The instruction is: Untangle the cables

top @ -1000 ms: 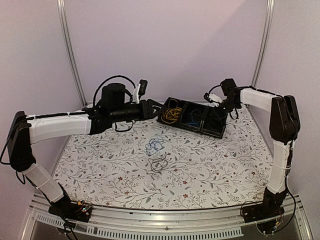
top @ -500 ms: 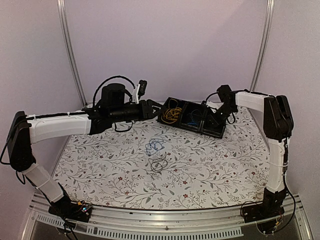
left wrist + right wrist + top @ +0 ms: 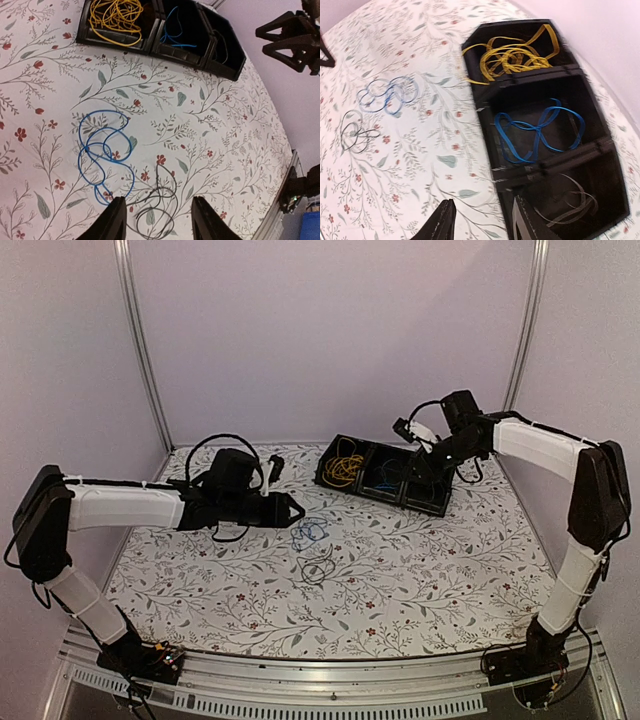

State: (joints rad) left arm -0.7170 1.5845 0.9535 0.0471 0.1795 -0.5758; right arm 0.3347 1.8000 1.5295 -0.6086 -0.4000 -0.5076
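Note:
Two loose cables lie mid-table: a blue cable (image 3: 312,532) (image 3: 102,150) (image 3: 390,95) and, just nearer, a thin black cable (image 3: 318,568) (image 3: 157,205) (image 3: 356,136). The black tray (image 3: 380,496) (image 3: 492,130) at the back holds a yellow cable (image 3: 345,465) (image 3: 515,55), another blue cable (image 3: 540,132) and a dark cable (image 3: 575,200), one per compartment. My left gripper (image 3: 295,508) (image 3: 159,200) hovers open over the loose black cable, holding nothing. Open and empty, my right gripper (image 3: 428,462) (image 3: 484,202) hangs above the tray's right-hand compartment, straddling its front wall.
The floral tablecloth (image 3: 420,570) covers the table. Purple walls and two metal posts (image 3: 140,350) close the back and sides. A metal rail (image 3: 320,680) runs along the near edge. My right arm's end (image 3: 295,37) shows past the tray in the left wrist view.
My left arm has drawn back from the tray to above the loose blue and black cables. My right gripper has opened and risen a little over the tray's right end.

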